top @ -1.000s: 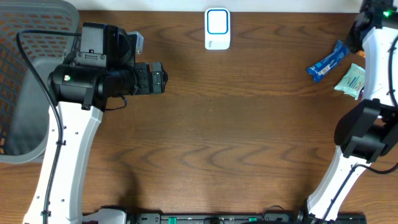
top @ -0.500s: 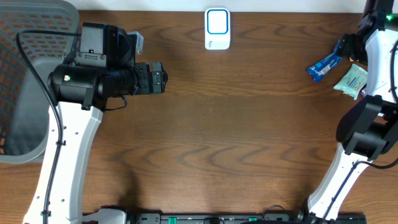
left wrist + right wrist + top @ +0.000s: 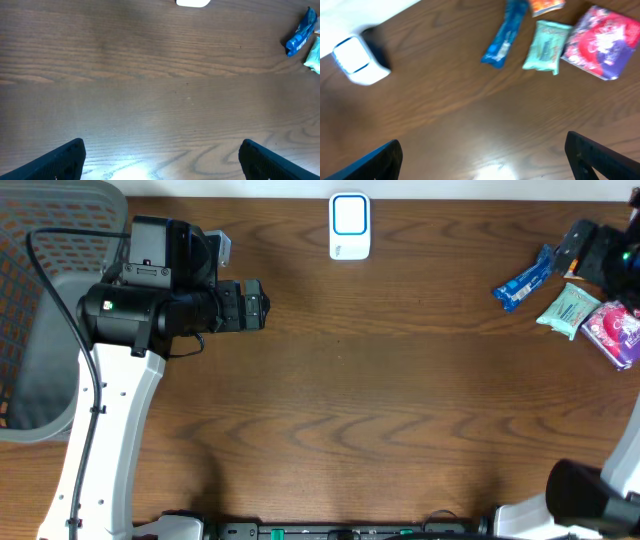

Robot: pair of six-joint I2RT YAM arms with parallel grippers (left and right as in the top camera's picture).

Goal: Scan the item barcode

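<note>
Jaws wide open, empty, on left gripper (image 3: 162, 162) and right gripper (image 3: 482, 165). Right: blue packet (image 3: 503, 35), upper middle; pinch across narrow width.

Overhead straight down over table (image 3: 400, 380); wrist views oblique, blue packet (image 3: 525, 278) common to all.

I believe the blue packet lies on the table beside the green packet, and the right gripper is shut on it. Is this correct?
Not quite. The blue packet lies on the table beside the green packet, but the right gripper is open and apart from it, as the right wrist view shows.
</note>
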